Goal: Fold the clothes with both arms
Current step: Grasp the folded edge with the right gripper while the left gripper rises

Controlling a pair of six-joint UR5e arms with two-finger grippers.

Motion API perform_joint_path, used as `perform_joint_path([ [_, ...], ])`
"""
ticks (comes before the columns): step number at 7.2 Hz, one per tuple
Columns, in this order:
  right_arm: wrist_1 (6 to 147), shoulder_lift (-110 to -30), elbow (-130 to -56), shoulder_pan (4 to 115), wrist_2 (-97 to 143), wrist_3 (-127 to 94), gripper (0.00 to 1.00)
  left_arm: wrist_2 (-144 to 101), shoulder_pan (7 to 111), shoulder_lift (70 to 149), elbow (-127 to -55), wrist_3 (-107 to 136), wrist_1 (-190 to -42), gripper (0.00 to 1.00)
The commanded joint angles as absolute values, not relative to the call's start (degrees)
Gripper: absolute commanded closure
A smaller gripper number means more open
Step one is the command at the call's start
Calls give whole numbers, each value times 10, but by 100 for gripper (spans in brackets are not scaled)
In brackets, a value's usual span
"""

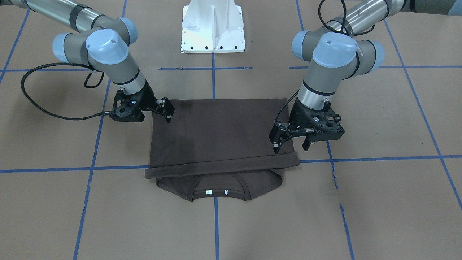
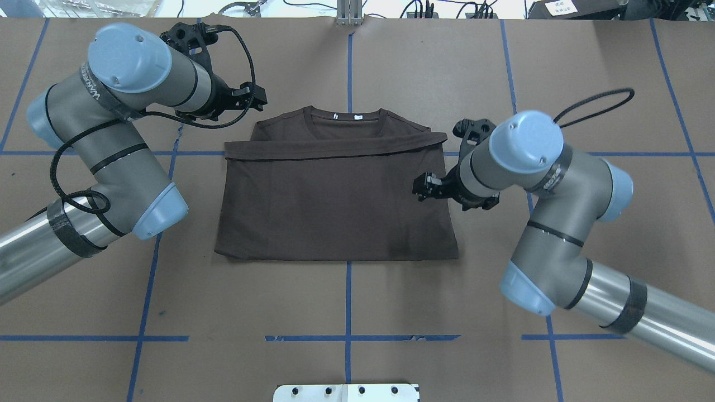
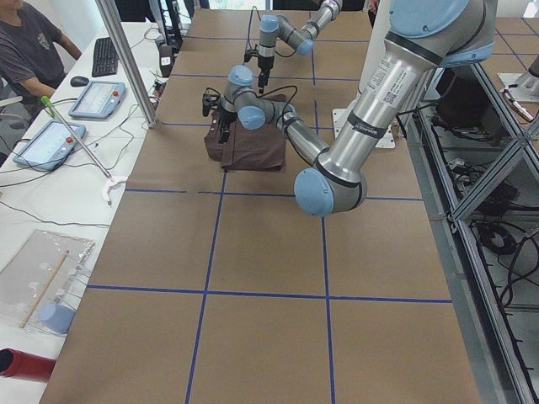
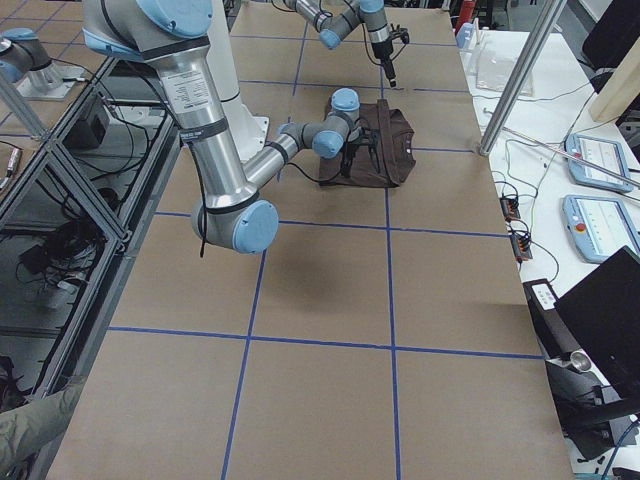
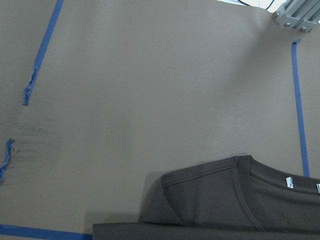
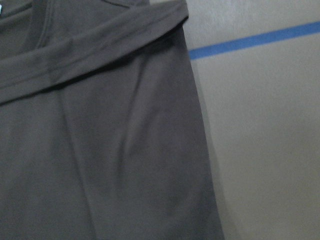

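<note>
Tabletop (image 2: 558, 67): brown, blue tape grid (image 2: 349, 56); white pedestal base (image 1: 213, 27) at robot's edge = ref pt for everything below
T-shirt (image 2: 335, 206): flat, straight out in front of base, centred on it; already doubled over. Folded edge is nearest base, hem band (image 2: 335, 149) lies across just short of collar (image 2: 345, 115), collar farthest from base
Long axis: crosswise to base, i.e. robot's left–right; short ends face the two arms
Left tool (image 1: 291, 146): at shirt's left short end, far-from-base part, just base-side of hem band; jaws spread wide, nothing in them; one finger over cloth edge, other over bare tabletop; hovering, not touching
Right tool (image 2: 418, 188): at shirt's right short end, closer to base than left tool; jaws apart w/ an equally wide gap, empty; its wrist cam shows only cloth edge + hem band corner, no fingers
Key relation: cloth lies inward from each tool, twd the line running out from base; each arm nearest its own end
Stage (est.): first fold looks done, next not begun
Next (est.): prob needs both tools on matching corners at equal distance from base; they're staggered now, so one would have to shift
Risk (est.): uneven grips → skewed fold, hem band sliding off line
</note>
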State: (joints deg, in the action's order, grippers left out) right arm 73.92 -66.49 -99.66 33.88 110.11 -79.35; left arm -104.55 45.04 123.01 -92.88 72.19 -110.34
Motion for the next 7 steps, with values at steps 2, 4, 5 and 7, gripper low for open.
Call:
perform_joint_path([
  [2,739,-716,-1032,301,1093,-809,1,-1042,449,1230,-949,732,-1103,0],
  [4,738,-722,-1024,280,1088,-809,4,-1042,449,1230,-961,732,-1100,0],
  [5,737,-722,-1024,275,1089,-809,17,-1042,449,1230,-961,732,-1100,0],
  [7,737,-722,-1024,269,1093,-809,61,-1042,449,1231,-961,732,-1100,0],
])
